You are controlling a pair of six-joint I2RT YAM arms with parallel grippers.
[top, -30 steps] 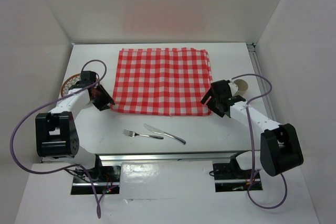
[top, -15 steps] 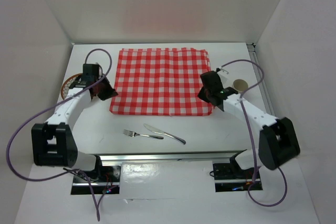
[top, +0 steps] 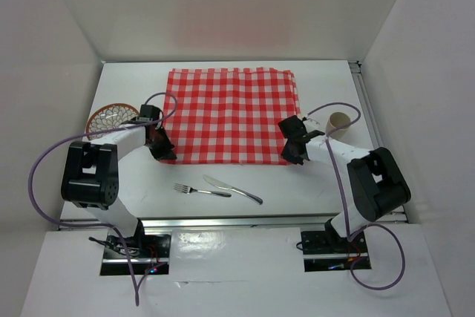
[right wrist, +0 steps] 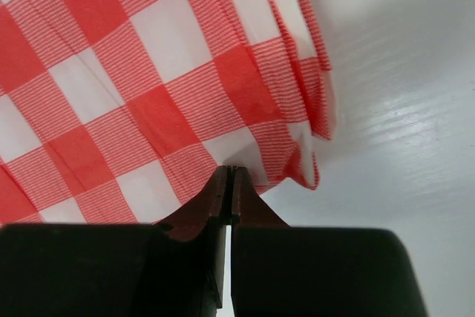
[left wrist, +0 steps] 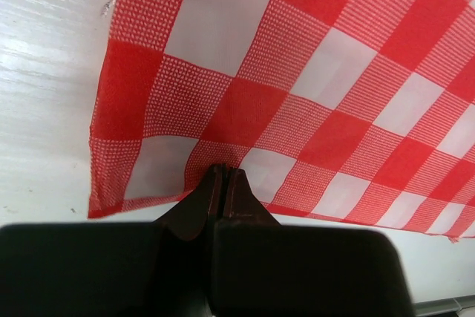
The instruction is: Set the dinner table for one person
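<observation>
A red-and-white checked cloth (top: 230, 113) lies flat on the white dinner table (top: 297, 191). My left gripper (top: 164, 149) is down at the cloth's near-left corner, its jaws pressed together over the cloth's near edge (left wrist: 223, 172). My right gripper (top: 292, 152) is at the near-right corner, also shut, with the hem (right wrist: 231, 171) pinched and the corner (right wrist: 308, 165) puckered beside it. A fork (top: 191, 190) and a knife (top: 233, 190) lie side by side on the table in front of the cloth.
A round patterned plate (top: 108, 117) sits at the table's left edge, beside the left arm. A tan cup (top: 339, 121) stands to the right of the cloth. A silver rail (top: 237, 221) runs along the table's near edge.
Both arms swung inward and down to the cloth's near corners. Both grippers, open a second ago, have shut there.
</observation>
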